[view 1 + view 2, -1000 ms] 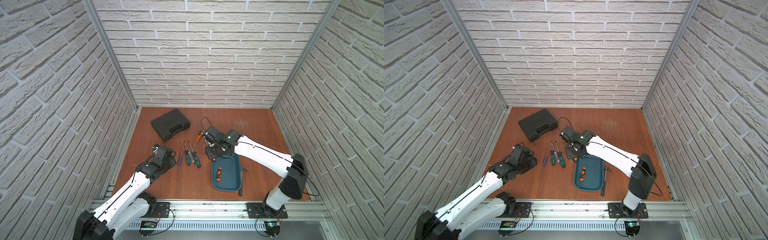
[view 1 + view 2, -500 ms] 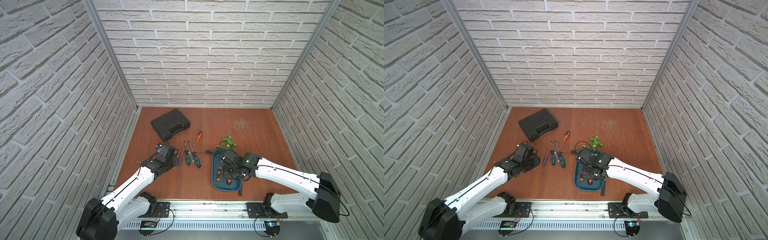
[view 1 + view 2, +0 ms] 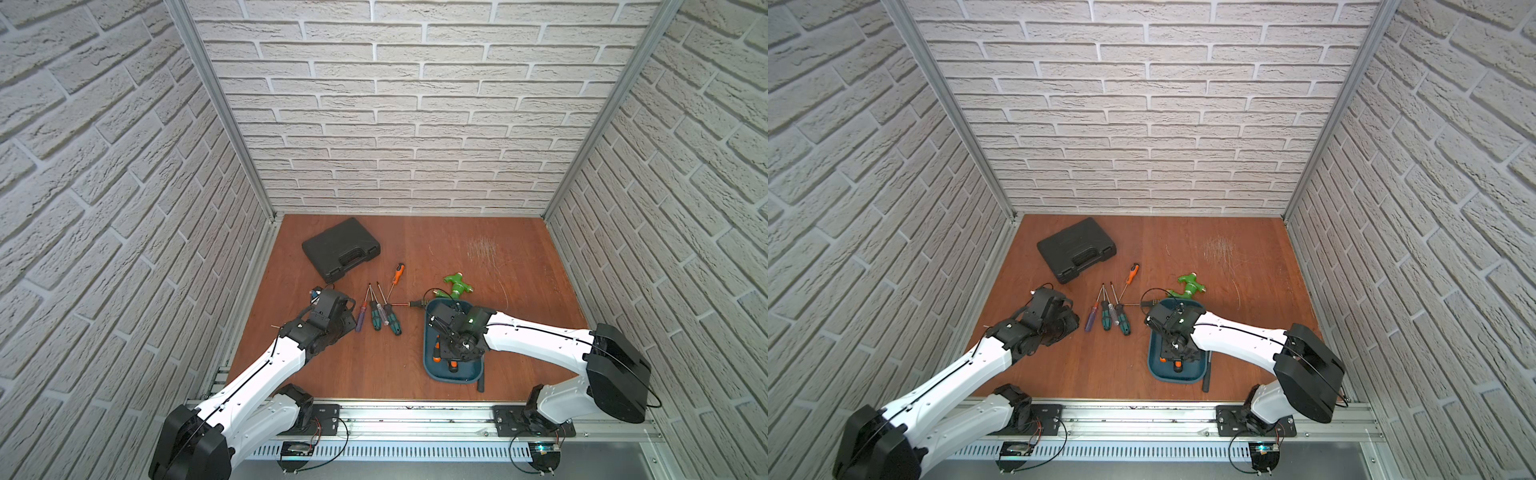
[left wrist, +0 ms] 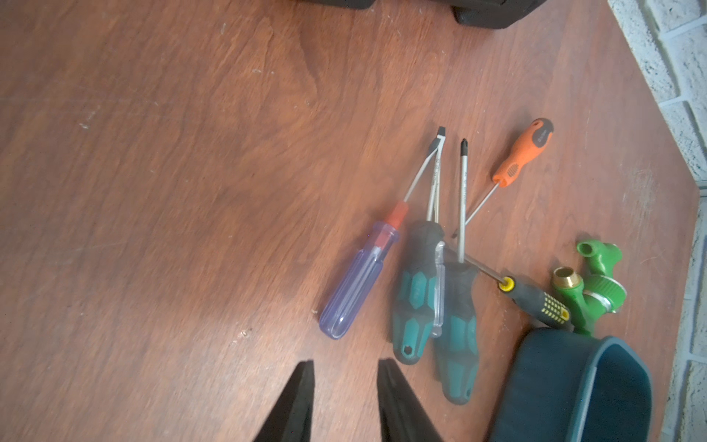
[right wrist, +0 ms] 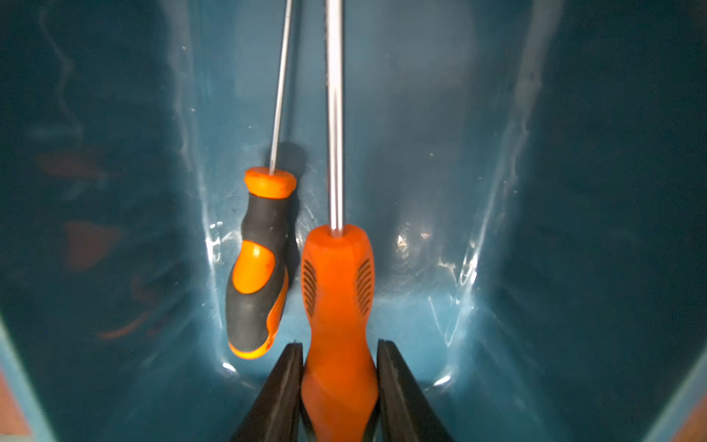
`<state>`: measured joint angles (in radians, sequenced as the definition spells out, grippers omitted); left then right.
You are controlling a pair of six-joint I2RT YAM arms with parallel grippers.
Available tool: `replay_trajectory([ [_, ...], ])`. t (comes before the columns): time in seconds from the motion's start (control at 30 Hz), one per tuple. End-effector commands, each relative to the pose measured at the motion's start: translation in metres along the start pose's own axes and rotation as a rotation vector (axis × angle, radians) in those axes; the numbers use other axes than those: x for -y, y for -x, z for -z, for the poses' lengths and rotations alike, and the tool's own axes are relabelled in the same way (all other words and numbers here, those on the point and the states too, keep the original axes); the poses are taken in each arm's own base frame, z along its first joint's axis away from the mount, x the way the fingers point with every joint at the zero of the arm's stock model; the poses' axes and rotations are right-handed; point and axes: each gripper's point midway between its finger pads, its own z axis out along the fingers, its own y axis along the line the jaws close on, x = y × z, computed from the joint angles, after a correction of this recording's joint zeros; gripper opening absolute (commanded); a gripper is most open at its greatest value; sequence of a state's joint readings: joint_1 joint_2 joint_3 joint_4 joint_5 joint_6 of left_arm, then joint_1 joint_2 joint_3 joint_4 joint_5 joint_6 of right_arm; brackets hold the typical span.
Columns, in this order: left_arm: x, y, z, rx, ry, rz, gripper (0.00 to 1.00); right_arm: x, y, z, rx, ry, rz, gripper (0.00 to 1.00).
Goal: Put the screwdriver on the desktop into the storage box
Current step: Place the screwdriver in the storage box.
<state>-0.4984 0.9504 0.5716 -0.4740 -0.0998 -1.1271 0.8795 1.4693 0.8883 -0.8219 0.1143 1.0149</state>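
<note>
The right gripper (image 5: 340, 346) is squeezed tight on the back end of an orange screwdriver (image 5: 336, 283). Its two black fingers (image 5: 283, 382) press on both sides of the handle. The handle is orange with a black back end, and has dark ribbed slots on each side. A long shiny metal rod sticks straight out ahead of the gripper. The gripper and this screwdriver are down inside the teal-blue storage box (image 5: 516, 172). Just beside the held handle lies an orange-and-black screwdriver (image 5: 256, 275) with a thinner rod, resting on the box floor.

The left gripper (image 4: 346, 365) hangs over the brown desktop (image 4: 172, 172). Its fingers are a little apart, with only bare wood between them. Just ahead of it lie a clear purple screwdriver (image 4: 355, 283) and two green screwdrivers (image 4: 415, 298).
</note>
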Motion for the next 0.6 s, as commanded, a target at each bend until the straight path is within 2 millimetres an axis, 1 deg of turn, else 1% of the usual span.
replay_trajectory([
  [0.0,-0.01,-0.001,0.0,0.011,0.031,0.009,0.35,0.003,0.007,0.0,0.02,-0.037,0.042,0.47],
  [0.1,-0.01,-0.001,-0.001,0.007,0.032,0.008,0.35,0.002,0.01,0.003,0.025,-0.043,0.069,0.57],
  [0.17,-0.008,-0.001,-0.002,0.005,0.029,0.008,0.35,-0.001,0.013,0.008,0.037,-0.037,0.087,0.6],
  [0.23,-0.006,0.0,-0.003,0.002,0.024,0.003,0.35,-0.003,0.018,0.017,0.06,-0.024,0.107,0.6],
  [0.37,0.007,0.001,-0.006,-0.016,-0.003,-0.05,0.37,-0.015,0.037,0.053,0.167,0.044,0.186,0.6],
  [0.4,0.01,0.002,-0.007,-0.024,-0.008,-0.074,0.39,-0.02,0.042,0.063,0.196,0.073,0.21,0.6],
  [0.47,0.019,-0.001,-0.013,-0.063,-0.019,-0.144,0.45,-0.027,0.051,0.076,0.235,0.103,0.244,0.59],
  [0.5,0.023,-0.004,-0.018,-0.098,-0.025,-0.185,0.48,-0.031,0.054,0.081,0.245,0.113,0.254,0.58],
  [0.57,0.027,-0.013,-0.028,-0.181,-0.014,-0.265,0.5,-0.037,0.056,0.085,0.249,0.131,0.256,0.58],
])
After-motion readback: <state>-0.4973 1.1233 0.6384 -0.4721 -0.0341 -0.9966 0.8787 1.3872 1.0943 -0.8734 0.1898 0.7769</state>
